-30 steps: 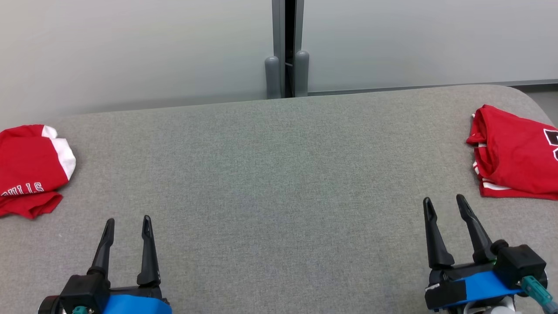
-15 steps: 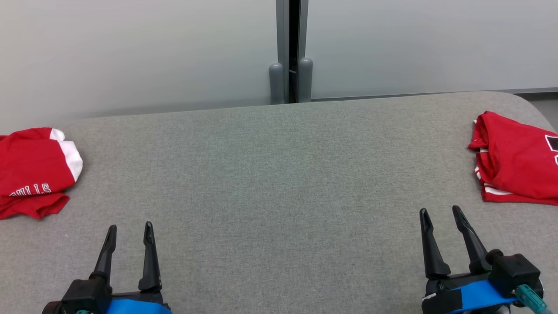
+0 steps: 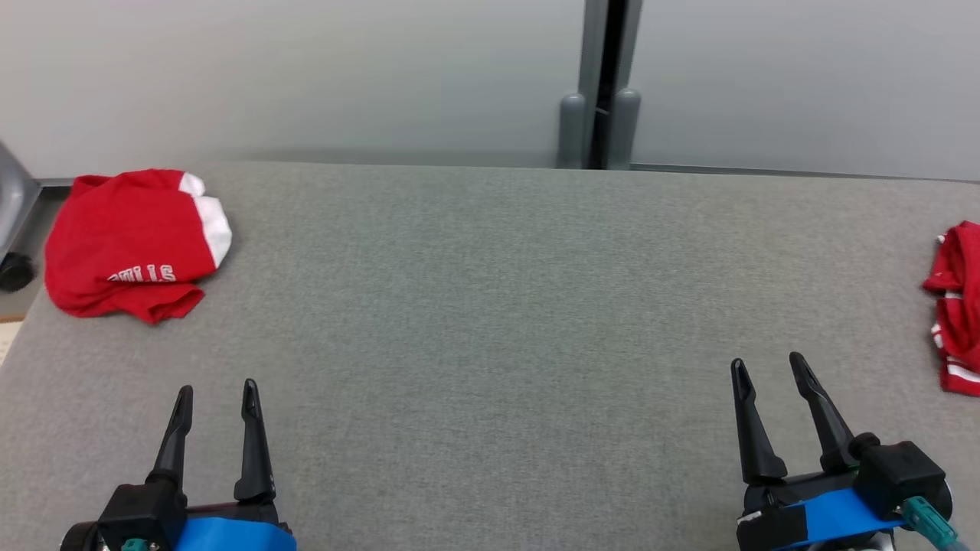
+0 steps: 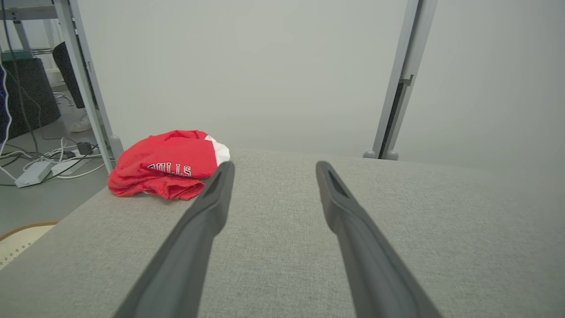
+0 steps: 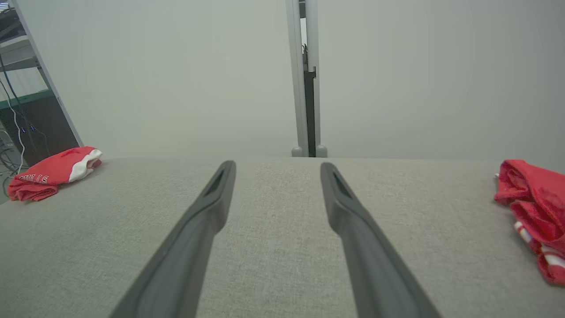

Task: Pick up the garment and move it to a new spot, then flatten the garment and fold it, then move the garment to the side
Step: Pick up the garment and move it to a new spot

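On floor (image 4: 53, 198) past garment (image 4: 165, 161), cables (image 4: 57, 154) (left wrist view).

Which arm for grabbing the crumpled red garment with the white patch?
Left. The crumpled garment lies on the table's left side, ahead of the open, empty left gripper. The right gripper is across the table, near the other red garment.

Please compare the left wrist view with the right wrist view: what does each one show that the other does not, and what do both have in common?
Left wrist view, not the right one: the open left gripper, and a white box with cables on the floor beside the table.
Right wrist view, not the left one: the open right gripper, and a second red garment with white stripes at the table's right end.
Both: the grey table, the crumpled red garment with white lettering at its left end, and the grey post behind.
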{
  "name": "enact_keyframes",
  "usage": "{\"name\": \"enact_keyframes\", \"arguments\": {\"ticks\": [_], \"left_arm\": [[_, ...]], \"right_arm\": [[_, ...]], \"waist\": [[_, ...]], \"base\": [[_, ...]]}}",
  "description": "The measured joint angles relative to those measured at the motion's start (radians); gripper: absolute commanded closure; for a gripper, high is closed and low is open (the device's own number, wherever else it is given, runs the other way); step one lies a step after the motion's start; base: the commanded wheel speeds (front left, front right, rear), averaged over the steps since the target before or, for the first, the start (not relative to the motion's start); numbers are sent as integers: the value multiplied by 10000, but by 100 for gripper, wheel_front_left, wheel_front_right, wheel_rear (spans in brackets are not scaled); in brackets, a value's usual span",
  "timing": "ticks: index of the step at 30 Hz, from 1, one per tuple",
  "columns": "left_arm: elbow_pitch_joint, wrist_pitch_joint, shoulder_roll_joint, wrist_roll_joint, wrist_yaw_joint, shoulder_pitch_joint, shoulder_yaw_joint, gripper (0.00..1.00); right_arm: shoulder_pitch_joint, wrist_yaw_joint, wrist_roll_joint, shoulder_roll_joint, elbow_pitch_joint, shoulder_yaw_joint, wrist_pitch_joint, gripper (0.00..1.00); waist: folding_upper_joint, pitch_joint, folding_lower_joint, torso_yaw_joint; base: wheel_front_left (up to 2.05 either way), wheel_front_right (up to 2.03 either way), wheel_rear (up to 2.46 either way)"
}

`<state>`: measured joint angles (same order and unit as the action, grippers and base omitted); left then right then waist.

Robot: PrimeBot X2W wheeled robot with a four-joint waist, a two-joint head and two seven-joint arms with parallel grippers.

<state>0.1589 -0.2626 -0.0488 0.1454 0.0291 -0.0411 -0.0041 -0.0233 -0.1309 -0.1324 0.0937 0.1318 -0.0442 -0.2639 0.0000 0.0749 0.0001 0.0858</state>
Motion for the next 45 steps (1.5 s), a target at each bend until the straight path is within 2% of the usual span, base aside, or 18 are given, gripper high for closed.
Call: {"name": "enact_keyframes", "arguments": {"ticks": [16,22,28,32,37,45], "left_arm": [[-161,0,-6,125,146,30,290,0],[-213,0,-6,174,165,162,433,0],[-192,0,-4,226,163,66,546,0],[-151,2,-2,209,109,-658,627,0],[84,0,-69,117,-65,-2317,1083,0],[903,0,-869,-21,-332,-5418,1593,0]], "right_arm": [[-200,0,153,167,-86,-12,0,0],[-244,0,180,180,-35,-111,0,0],[-340,0,182,276,-15,-163,0,0],[-467,0,219,433,-127,-75,0,0],[-821,0,353,725,-399,36,0,0],[-1576,0,533,1388,-1126,625,0,0]], "waist": [[0,396,0,2759],[0,490,0,3467],[0,633,0,3482],[0,862,0,3323],[0,1369,0,3036],[0,2622,1,2302]], "base": [[0,0,0],[0,0,0],[0,0,0],[0,0,0],[0,0,0],[0,0,0]]}}
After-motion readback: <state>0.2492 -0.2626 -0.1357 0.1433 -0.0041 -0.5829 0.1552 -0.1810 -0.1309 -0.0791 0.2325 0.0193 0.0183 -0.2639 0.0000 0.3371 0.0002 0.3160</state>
